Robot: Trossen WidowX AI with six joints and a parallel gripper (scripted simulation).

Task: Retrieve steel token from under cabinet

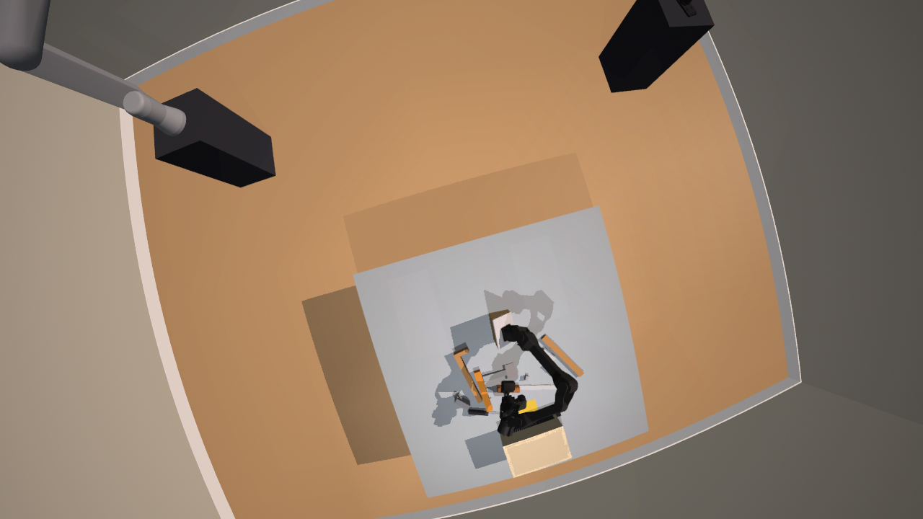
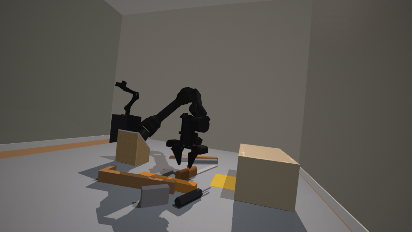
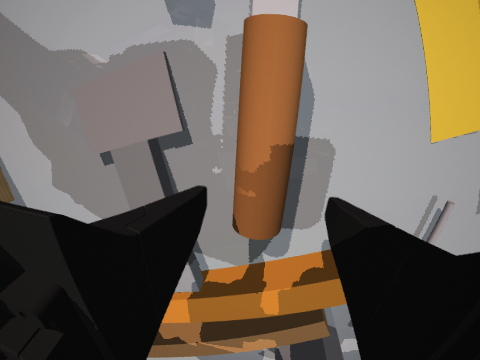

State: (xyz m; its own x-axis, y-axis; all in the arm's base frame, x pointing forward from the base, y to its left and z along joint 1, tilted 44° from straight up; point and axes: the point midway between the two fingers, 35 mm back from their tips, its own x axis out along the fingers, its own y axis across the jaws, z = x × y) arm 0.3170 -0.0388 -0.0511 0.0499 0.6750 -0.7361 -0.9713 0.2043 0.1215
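My gripper [image 2: 184, 165] [image 3: 267, 202] is open and points down just above the brown handle [image 2: 185, 173] [image 3: 270, 100] of a long tool. In the wrist view the handle's near end shows between the fingertips, with room on both sides. The tool's pale flat blade [image 1: 541, 387] [image 2: 208, 169] lies on the table. The yellow marked area [image 1: 530, 406] [image 2: 220, 180] [image 3: 455, 75] lies in front of the tan cabinet [image 1: 537, 451] [image 2: 266, 181]. The steel token is not visible; the vent slots and the space under the cabinet are hidden.
A grey T-shaped tool [image 3: 130, 102] lies beside the handle. A bright orange bar [image 2: 187, 186] [image 3: 290, 300] and a brown-orange hooked piece [image 2: 132, 178] lie near its end. A black-handled screwdriver [image 2: 188, 198], a grey block [image 2: 154, 196], a wooden block [image 2: 126, 148] and an orange-and-grey bar [image 1: 561, 355] stand or lie around.
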